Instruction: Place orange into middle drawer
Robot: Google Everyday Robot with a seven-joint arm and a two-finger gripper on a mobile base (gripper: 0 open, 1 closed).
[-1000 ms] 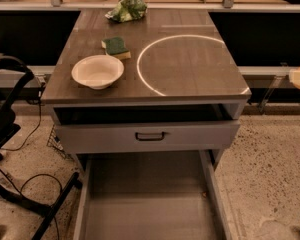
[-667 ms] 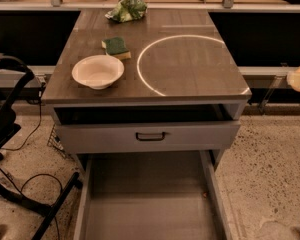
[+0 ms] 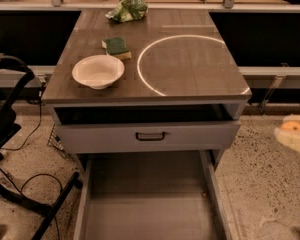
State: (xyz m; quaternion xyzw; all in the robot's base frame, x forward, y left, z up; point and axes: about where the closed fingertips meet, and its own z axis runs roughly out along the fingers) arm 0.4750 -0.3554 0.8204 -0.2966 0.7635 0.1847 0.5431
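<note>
**Grey cabinet with drawer pulled out; fruit held at right edge**

Grey-brown bench, seen from above and in front. On it: one white bowl, front left; one green sponge just behind the bowl, apart from it; one crumpled green bag at the rear edge; one thin white ring marked across the right half.

Below the top: upper drawer, grey front panel with black handle, slightly ajar.

Beneath it: middle drawer, drawn far out toward the viewer, plain grey floor bare, thin low side walls.

Pale gripper, far right edge of view, partly cut off, level with the upper drawer and well apart from the cabinet. Jaws pinching the orange, which sits over speckled flooring, clear of the middle drawer.

Black frame and cables at left.
</note>
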